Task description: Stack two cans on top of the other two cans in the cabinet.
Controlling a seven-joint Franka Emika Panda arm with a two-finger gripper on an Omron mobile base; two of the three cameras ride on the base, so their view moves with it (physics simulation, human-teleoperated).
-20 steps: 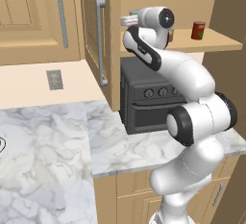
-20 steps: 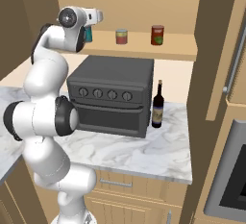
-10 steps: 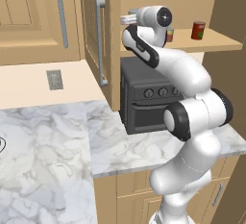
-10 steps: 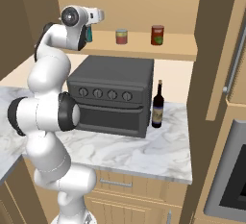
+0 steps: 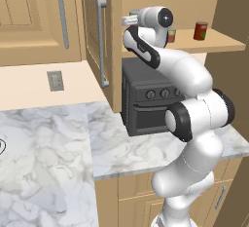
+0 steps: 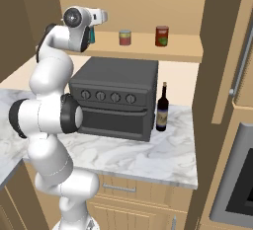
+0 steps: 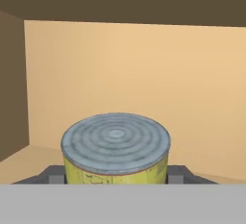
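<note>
My gripper (image 7: 115, 175) is shut on a yellow-orange can (image 7: 115, 146) with a ringed grey top, held upright inside the cabinet with its tan back wall behind it. In the right base view the gripper (image 6: 105, 15) hovers above the left end of the cabinet shelf (image 6: 168, 50). Just below it the teal can (image 6: 91, 35) peeks out, mostly hidden by the arm. Further right on the shelf stand the red can with a green band (image 6: 125, 37) and the dark red can (image 6: 161, 35). From the left base view the gripper (image 5: 127, 20) sits beside the open cabinet door (image 5: 92, 36).
A black oven (image 6: 116, 98) stands on the marble counter (image 6: 148, 155) directly under the shelf, with a dark wine bottle (image 6: 161, 108) to its right. The door's grey bar handle (image 5: 102, 43) hangs close to the hand. A tall dark brown panel (image 6: 212, 76) bounds the shelf on the right.
The hand has crept slightly upward with the yellow-orange can still held. The cans on the shelf have not moved.
</note>
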